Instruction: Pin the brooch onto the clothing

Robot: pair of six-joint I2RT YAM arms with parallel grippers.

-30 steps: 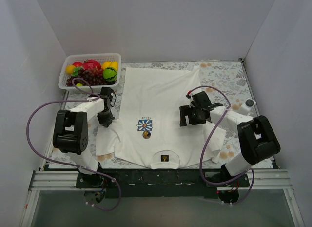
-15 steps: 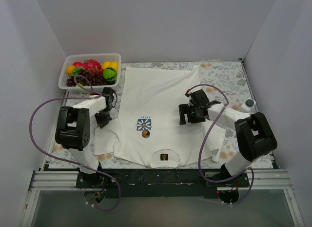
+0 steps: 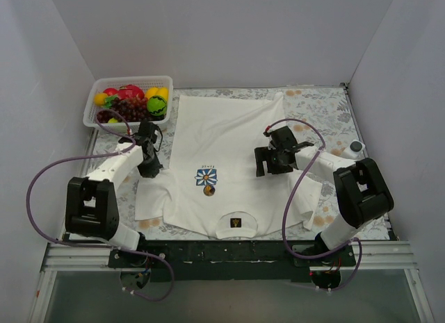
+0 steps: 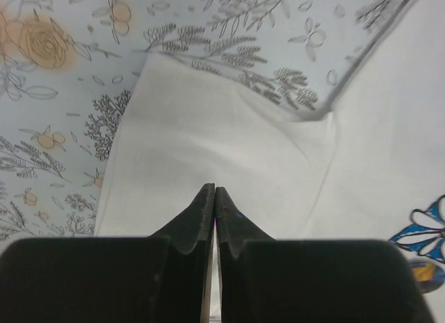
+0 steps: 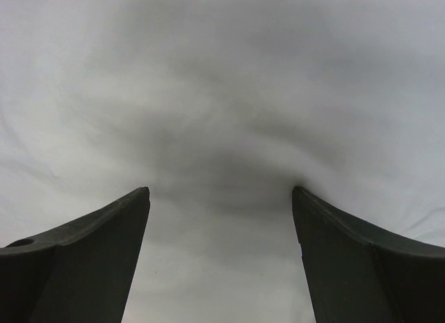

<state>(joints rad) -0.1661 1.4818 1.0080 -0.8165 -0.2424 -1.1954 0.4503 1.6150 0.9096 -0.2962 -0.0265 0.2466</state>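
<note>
- Currently your basket (image 3: 90,117) holds grapes (image 3: 129,112), a green fruit (image 3: 156,106) and other fruits.
- Your left pincer (image 4: 213,192) sits closed over the clothing (image 3: 222,139); your right pincer (image 5: 220,191) gapes wide.

A white basket (image 3: 89,114) of coloured fruit, dark grapes (image 3: 132,112) among them, sat at the far left corner of the flower-patterned surface (image 3: 327,108).

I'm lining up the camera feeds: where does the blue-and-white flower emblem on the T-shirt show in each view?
Top external: flower emblem just below centre, on the chest.
Left wrist: right edge, lower half, cut off.
Right wrist: not in it.
Shared landmark: the white T-shirt, in all three.
</note>
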